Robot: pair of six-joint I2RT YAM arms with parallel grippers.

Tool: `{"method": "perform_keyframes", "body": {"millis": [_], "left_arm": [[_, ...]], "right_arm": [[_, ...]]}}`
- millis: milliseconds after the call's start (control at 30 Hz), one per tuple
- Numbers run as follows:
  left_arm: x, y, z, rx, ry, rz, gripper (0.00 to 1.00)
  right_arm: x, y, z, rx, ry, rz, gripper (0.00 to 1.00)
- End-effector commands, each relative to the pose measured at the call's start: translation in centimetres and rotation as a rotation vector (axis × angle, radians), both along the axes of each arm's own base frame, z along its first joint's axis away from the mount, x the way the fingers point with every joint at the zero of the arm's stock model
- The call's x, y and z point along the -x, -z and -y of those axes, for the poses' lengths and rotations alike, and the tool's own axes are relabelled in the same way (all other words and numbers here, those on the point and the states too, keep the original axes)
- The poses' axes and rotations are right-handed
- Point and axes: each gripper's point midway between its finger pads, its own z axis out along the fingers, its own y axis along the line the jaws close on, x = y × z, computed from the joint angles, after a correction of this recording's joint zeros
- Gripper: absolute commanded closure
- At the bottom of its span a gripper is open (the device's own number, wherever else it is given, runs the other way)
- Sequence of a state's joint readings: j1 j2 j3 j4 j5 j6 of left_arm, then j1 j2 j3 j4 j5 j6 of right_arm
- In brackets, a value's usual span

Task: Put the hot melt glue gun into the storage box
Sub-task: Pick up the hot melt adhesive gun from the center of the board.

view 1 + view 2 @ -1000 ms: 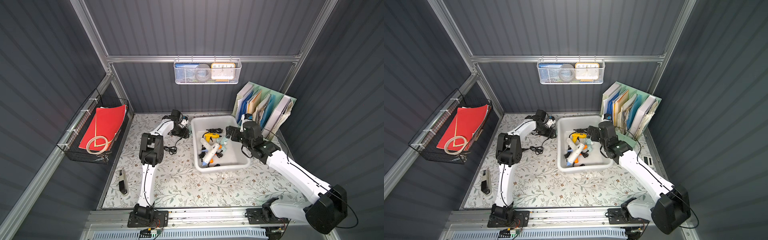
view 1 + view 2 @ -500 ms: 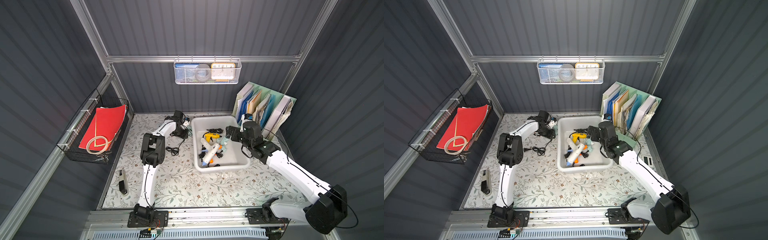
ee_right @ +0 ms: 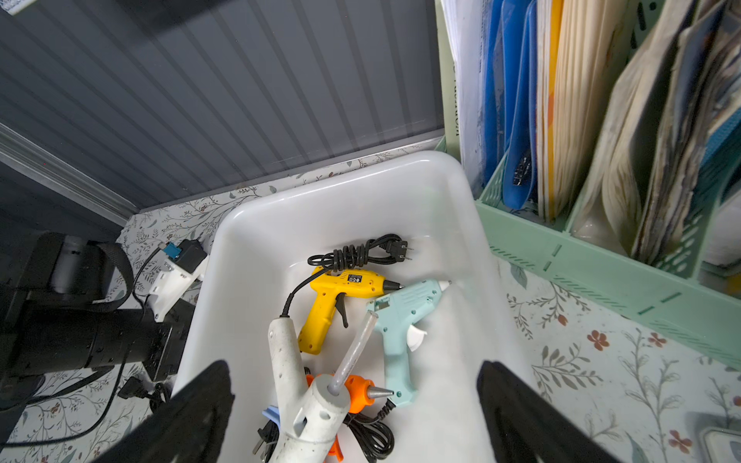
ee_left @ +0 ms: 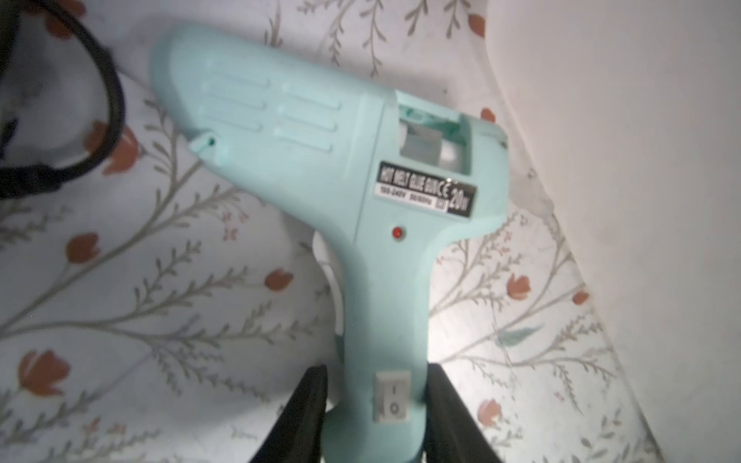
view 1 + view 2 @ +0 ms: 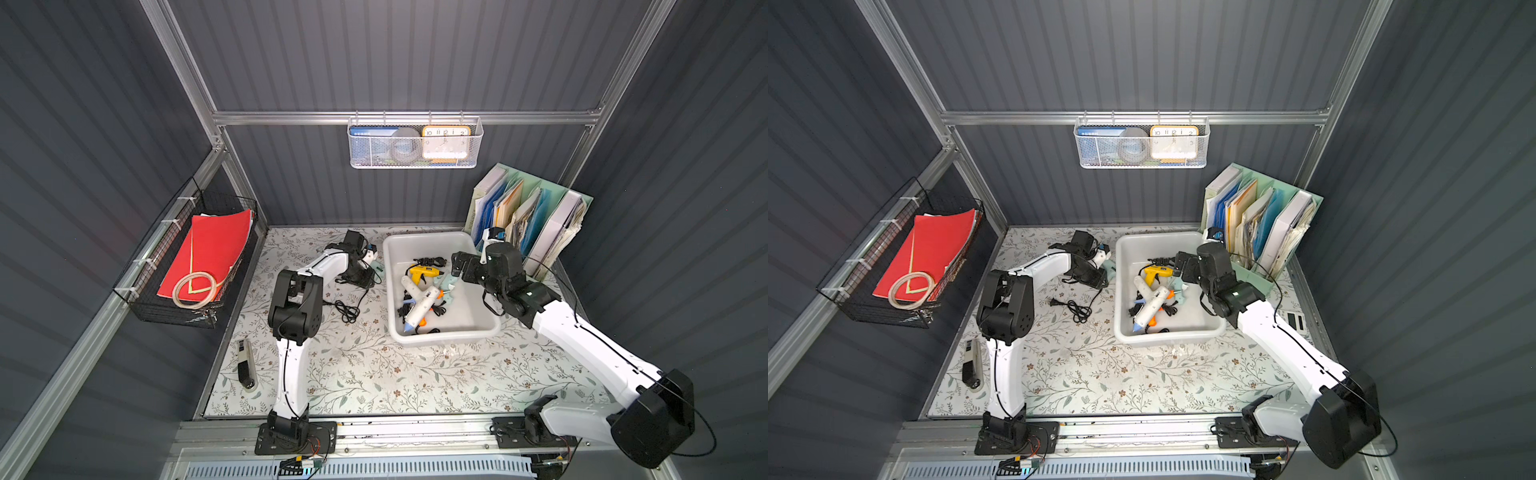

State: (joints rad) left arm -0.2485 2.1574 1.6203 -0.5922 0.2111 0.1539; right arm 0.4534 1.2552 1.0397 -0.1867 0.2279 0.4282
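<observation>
Gripping the glue gun (image 4: 320, 160) handle (mint-coloured): left end effector (image 4: 377, 417).

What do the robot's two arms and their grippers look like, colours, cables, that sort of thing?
Both arms have glossy white link shells joined by bulky black joint housings, on black bases bolted to a silver rail. Thin black cables run along the links. The left gripper and right gripper have plain matte black fingers. A small white bracket with a blue connector sits at each wrist. No markings are legible.

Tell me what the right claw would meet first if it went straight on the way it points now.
Probably the white glue gun in the box: it lies between the open right claw fingers, nearest the camera. Depth is unclear, so the orange gun beside it might be touched too.
</observation>
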Motion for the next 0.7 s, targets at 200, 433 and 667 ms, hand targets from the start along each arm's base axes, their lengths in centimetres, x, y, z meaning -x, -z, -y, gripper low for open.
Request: {"method": "perform_keyframes", "body": {"millis": [200,433,667], "left_arm": [[0.2,-6.6,-1.5,0.041,-0.181,0.229,1.0],[1.3,-10.9,-3.5,0.048,-0.287,0.376,1.0],[3.1,-16.9,-2.7,0.184,-0.261,0.535,1.0]], "right_arm": [[-0.3,0.1,-0.7,-0.026,-0.026,-0.001,0.01],[-0.8,0.3,-2.1,-0.066,-0.074,-0.014,0.01],[-1.3,-0.6,-5.9,-0.163,-0.239,-0.018,0.01]]}}
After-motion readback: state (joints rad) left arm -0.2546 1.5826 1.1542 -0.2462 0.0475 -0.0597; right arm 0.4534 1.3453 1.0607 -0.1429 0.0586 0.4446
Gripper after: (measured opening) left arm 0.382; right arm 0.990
